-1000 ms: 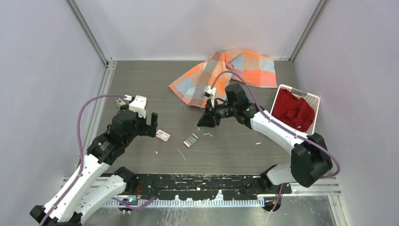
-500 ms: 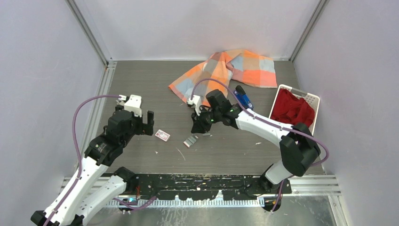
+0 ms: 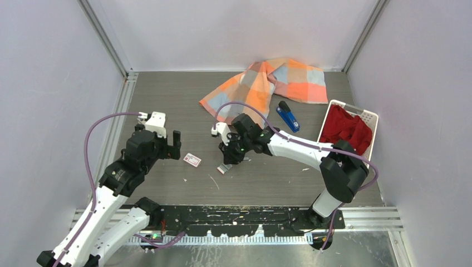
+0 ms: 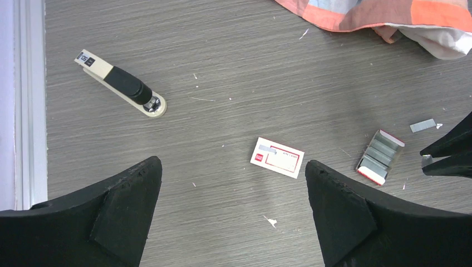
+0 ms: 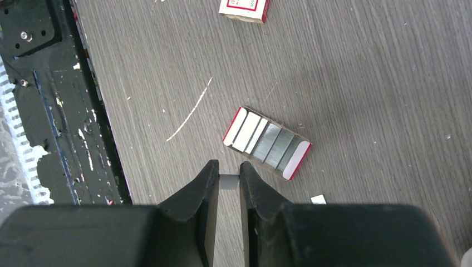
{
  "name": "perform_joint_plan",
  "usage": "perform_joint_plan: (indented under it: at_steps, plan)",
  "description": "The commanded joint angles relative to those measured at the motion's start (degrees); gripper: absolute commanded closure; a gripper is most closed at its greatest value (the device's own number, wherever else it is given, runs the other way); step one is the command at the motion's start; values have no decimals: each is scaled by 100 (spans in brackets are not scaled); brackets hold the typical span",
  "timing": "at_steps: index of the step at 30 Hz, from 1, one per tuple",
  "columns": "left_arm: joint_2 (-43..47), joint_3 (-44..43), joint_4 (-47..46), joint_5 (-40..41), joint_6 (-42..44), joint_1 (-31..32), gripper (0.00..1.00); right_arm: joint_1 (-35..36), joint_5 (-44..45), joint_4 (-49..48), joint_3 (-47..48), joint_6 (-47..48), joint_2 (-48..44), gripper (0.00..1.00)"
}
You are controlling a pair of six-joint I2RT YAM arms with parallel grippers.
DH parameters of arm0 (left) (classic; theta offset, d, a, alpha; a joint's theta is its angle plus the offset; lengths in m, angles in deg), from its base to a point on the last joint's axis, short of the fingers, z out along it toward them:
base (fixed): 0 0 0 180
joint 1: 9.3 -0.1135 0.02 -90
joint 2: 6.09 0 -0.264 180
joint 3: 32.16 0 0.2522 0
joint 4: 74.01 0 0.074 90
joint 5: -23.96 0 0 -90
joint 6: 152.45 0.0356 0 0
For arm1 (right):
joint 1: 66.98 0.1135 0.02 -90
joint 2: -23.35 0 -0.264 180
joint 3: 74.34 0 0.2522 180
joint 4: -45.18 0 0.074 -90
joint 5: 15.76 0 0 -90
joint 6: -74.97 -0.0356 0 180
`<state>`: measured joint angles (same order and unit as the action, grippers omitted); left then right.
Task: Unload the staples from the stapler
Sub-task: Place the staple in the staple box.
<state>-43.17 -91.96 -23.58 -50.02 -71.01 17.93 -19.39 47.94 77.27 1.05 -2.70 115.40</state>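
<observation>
The blue stapler [image 3: 288,115] lies on the table beside the checked cloth, away from both grippers. My right gripper [image 5: 229,172] is shut on a tiny silver-grey strip of staples [image 5: 229,182], held just above the table next to an open red-and-white box [image 5: 267,143] holding more staple strips. In the top view this gripper [image 3: 225,158] hovers over that box [image 3: 224,168]. Another loose strip [image 4: 423,125] lies flat past the box. My left gripper [image 4: 232,164] is open and holds nothing, hanging above the small white-and-red packet [image 4: 277,157].
An orange, blue and white checked cloth [image 3: 267,83] lies at the back. A white basket [image 3: 368,117] with red fabric stands at the right. A slim cream-and-black tool [image 4: 119,83] lies near the left rail. Paper scraps dot the table.
My right arm has lowered its gripper towards the staple box, uncovering the blue stapler. The left arm barely moved.
</observation>
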Motion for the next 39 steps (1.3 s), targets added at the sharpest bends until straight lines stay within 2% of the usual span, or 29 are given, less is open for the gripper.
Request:
perform_joint_plan:
  at_steps: [1,39]
  plan:
    - [104,-96,-317,-40,-26,-50,1,46,123,-65,304,122,28,76]
    - [122,-88,-330,-164,-40,-68,1,119,332,22,577,199,314,75]
